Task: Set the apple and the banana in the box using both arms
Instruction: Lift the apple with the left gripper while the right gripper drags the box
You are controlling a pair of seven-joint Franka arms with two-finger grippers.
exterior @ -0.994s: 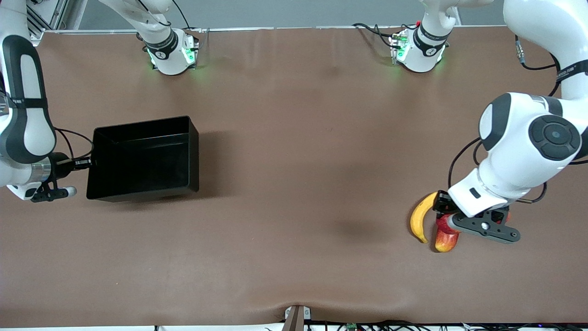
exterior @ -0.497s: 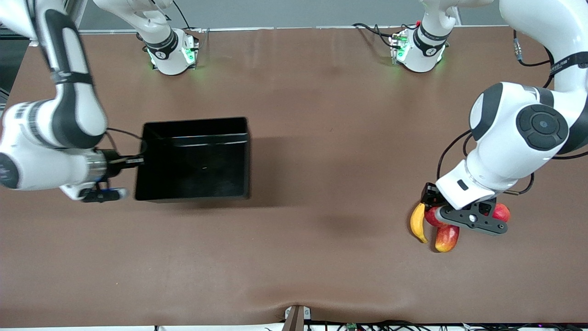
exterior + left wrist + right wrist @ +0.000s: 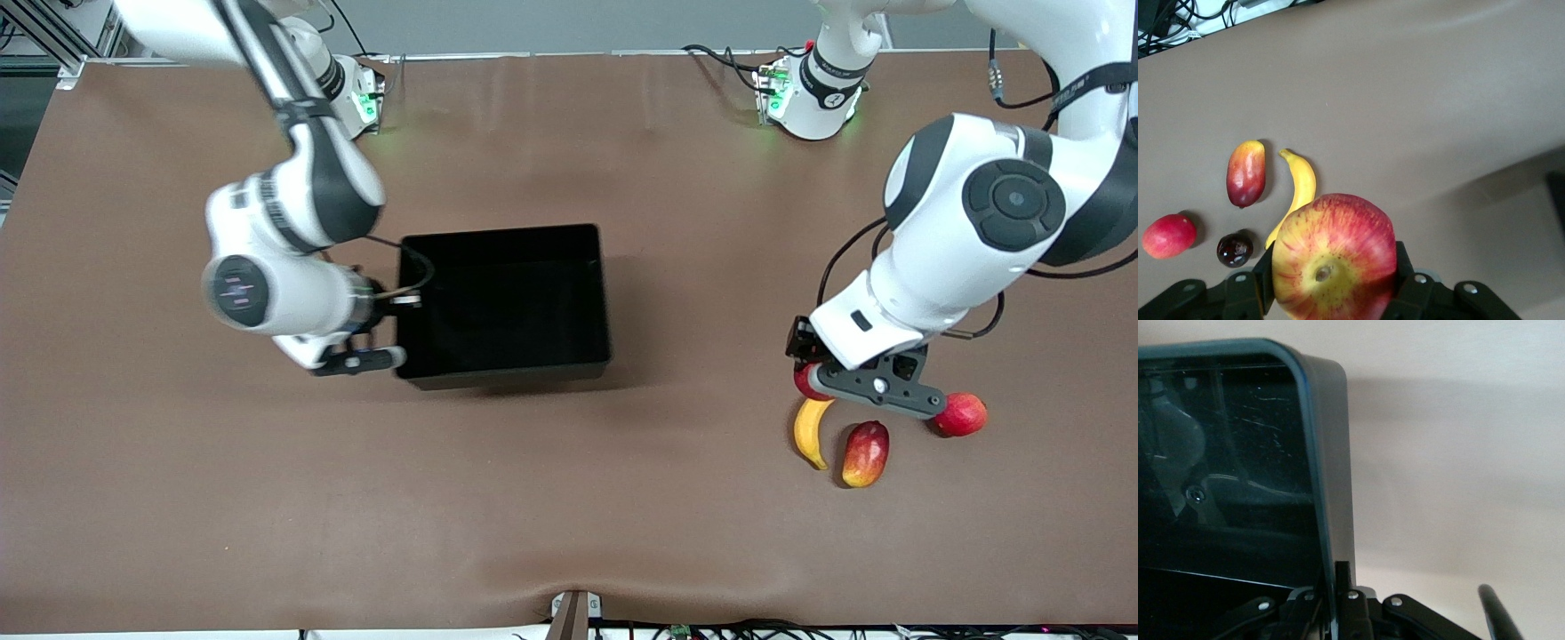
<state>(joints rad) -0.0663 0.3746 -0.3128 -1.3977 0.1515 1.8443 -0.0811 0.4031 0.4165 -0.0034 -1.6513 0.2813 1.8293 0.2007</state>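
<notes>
So the apple (image 3: pixel 1333 257) is clamped in the left tool (image 3: pixel 876 384), up over the fruit at the left arm's end of the table (image 3: pixel 569 498). The right tool (image 3: pixel 391 302) pinches the wall of the box (image 3: pixel 502 298) near the table's middle. The banana (image 3: pixel 811 431) lies untouched beside the mango. Nothing is boxed yet; bare table separates box and fruit.

Apple (image 3: pixel 1333 257) red, streaked yellow; banana (image 3: pixel 811 430) plain yellow; box (image 3: pixel 503 302) glossy black; table (image 3: pixel 569 498) brown.
</notes>
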